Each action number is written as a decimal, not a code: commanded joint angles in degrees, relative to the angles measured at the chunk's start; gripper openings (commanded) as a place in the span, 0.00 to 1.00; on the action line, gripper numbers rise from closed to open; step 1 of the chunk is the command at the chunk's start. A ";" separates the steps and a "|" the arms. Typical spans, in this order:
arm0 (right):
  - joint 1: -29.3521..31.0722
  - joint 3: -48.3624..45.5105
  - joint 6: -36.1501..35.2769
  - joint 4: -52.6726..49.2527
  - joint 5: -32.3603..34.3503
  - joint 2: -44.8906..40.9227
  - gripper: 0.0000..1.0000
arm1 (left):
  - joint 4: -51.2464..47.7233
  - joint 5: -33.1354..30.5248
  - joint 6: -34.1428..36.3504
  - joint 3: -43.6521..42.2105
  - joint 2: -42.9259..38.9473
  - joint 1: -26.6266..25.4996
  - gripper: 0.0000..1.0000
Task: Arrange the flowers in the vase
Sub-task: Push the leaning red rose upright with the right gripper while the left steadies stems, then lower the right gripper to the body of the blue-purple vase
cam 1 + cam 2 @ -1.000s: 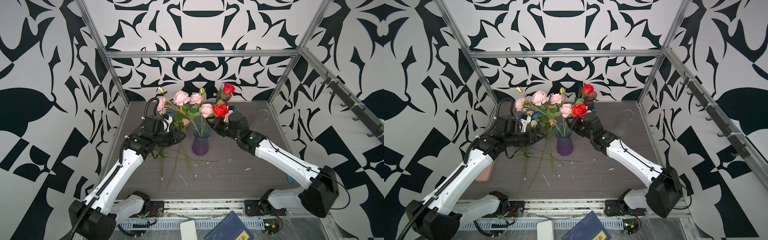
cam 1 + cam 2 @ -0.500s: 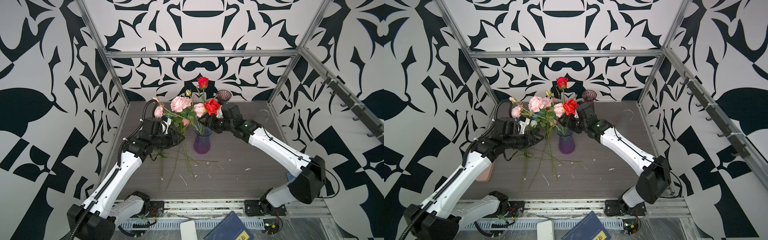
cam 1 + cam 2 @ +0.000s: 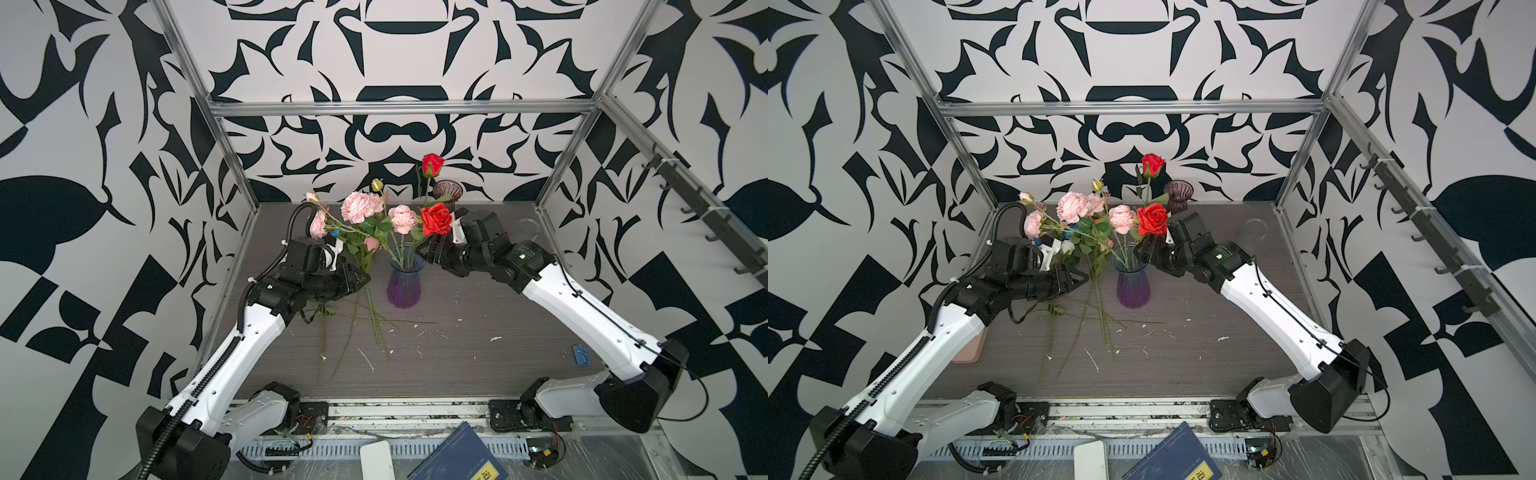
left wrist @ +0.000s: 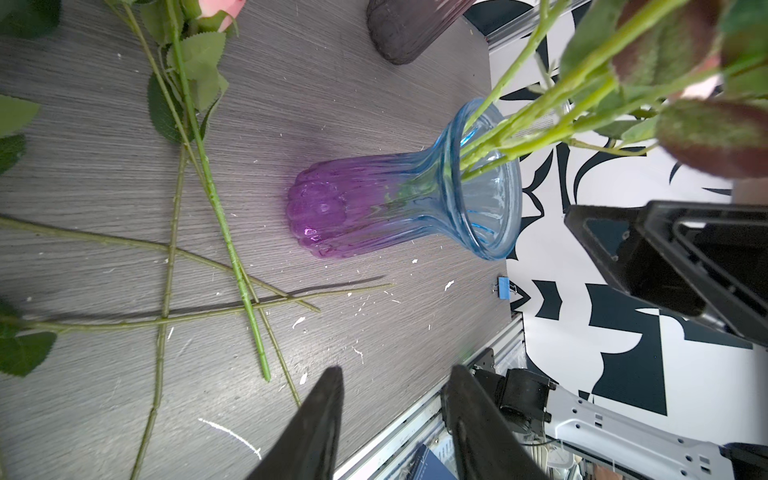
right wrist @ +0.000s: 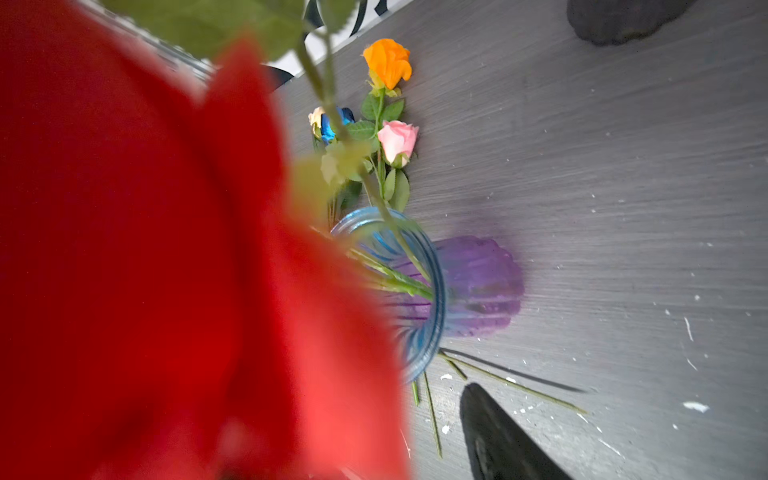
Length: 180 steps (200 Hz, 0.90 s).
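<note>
The blue-to-purple glass vase (image 3: 404, 282) stands upright near the centre of the grey worktop (image 3: 478, 353) in both top views. The pink ruffled spray (image 3: 360, 206) rises from its mouth and leans toward the left of the frame. An open red rose (image 3: 436, 220) sits just right of the pink heads, and a smaller red bud (image 3: 432, 164) stands highest, in the upper middle. Their green stems run down into the vase neck.

The left gripper (image 4: 397, 370) hovers just left of the vase, its jaws parted with nothing between them. The right gripper (image 3: 427, 249) sits close by the vase rim on the right, directly under the open red rose. In the right wrist view that bloom fills the left of the frame and leaves only one dark finger (image 5: 496, 436) in sight at the lower middle, so I cannot tell whether this gripper is grasping the stem or stands free of it.

More flowers lie flat on the worktop left of the vase: an orange rose (image 5: 387, 62), a pink rose (image 5: 398, 141), a blue rose (image 5: 334, 122) and a cream one (image 5: 316, 116) beside it. Their long stems (image 4: 216, 208) cross one another toward the front edge. A dark smoky second vase (image 3: 448, 193) stands at the back, behind the blooms.
</note>
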 commanded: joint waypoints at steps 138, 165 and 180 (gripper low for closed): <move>13.45 -3.48 34.55 -2.30 12.60 -2.95 0.63 | 3.13 1.95 -2.22 -3.67 -2.26 0.26 0.45; 15.07 -1.11 40.98 -3.96 17.08 0.07 0.57 | 2.54 1.42 -2.39 -5.23 -4.82 0.26 0.46; 16.27 -0.21 43.78 -5.68 22.33 0.39 0.55 | 2.23 1.32 -2.61 -5.87 -6.06 0.26 0.46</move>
